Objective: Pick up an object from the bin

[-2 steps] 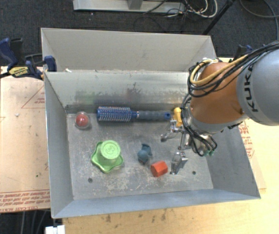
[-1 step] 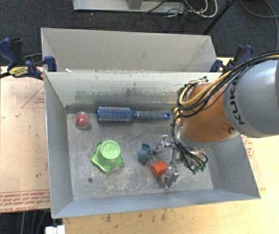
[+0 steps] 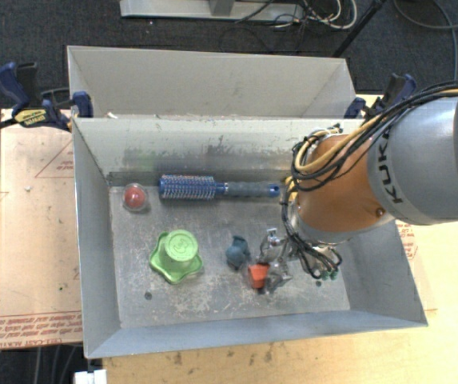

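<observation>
Down at the grey metal bin (image 3: 213, 298) floor | small orange-red block (image 3: 258, 275) just left of my gripper (image 3: 272, 269) | jaw gap: cannot tell | step: likely lining up grasp | next: centre on block, close, lift.

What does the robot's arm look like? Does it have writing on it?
It's a fat, round, silver-grey arm with black KUKA letters. Near the end sits a shiny orange cover, with black and pale cables looping over it. The hand is small, grey metal.

Blue brush (image 3: 213, 189), red ball (image 3: 135, 197) (green cap (image 3: 177, 254))
</observation>
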Action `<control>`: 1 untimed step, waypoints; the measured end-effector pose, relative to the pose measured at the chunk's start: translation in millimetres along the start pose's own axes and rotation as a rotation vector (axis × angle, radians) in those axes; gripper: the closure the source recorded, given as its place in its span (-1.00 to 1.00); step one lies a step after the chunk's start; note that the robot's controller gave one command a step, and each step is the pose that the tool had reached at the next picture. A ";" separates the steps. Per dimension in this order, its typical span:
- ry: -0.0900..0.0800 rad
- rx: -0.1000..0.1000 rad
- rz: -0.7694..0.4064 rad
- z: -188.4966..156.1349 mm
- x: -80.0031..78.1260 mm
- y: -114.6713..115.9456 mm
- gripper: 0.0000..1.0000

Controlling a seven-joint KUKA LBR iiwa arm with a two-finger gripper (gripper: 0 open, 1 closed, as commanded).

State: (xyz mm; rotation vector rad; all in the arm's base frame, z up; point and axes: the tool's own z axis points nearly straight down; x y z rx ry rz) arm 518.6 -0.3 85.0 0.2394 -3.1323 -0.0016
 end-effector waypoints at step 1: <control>-0.012 0.002 -0.100 -147.5 -18.5 2.7 1.00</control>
